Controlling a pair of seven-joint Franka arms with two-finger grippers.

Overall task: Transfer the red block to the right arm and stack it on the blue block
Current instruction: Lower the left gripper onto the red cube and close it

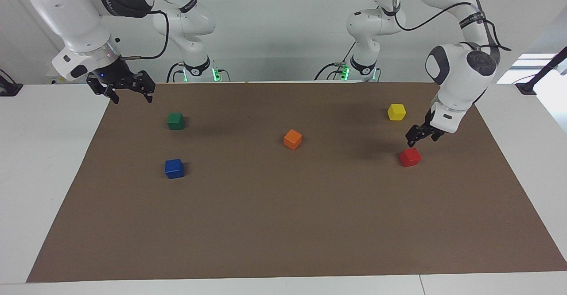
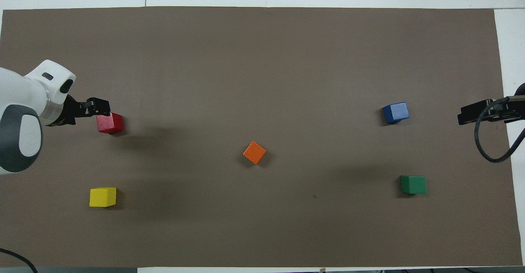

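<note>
The red block lies on the brown mat toward the left arm's end of the table. My left gripper hangs low above the block, open and apart from it, holding nothing. The blue block sits on the mat toward the right arm's end. The right arm waits with its gripper raised over the mat's edge at that end, open and empty.
An orange cube sits mid-mat. A yellow cube lies nearer the robots than the red block. Nearer the robots than the blue block is a green cube. White table surrounds the mat.
</note>
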